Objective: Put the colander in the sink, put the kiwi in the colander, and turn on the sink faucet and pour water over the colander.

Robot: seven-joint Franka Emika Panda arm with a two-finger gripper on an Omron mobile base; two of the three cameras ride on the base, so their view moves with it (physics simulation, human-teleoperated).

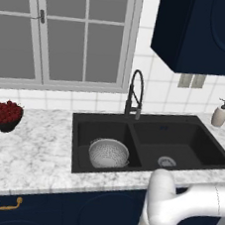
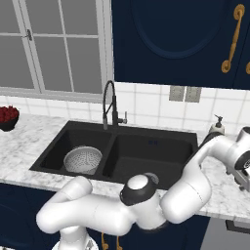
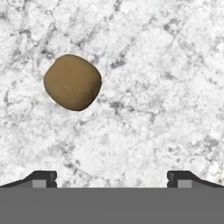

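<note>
Hand view looks down on white marble counter, where the small tan-brown rounded kiwi lies apart from the gripper, whose dark fingertips stand wide with nothing between them. Left base view shows the round silver perforated colander sitting in the left basin of the black double sink, below the tall black gooseneck faucet.

The white arm swept low from the base, folded at its dark elbow joint, then climbed away to the right, where the wrist disappeared past the edge of the right base view. In the hand view the gripper pointed straight down, its 2 dark fingertips spread wide apart, nothing between them, hovering above the surface.
</note>
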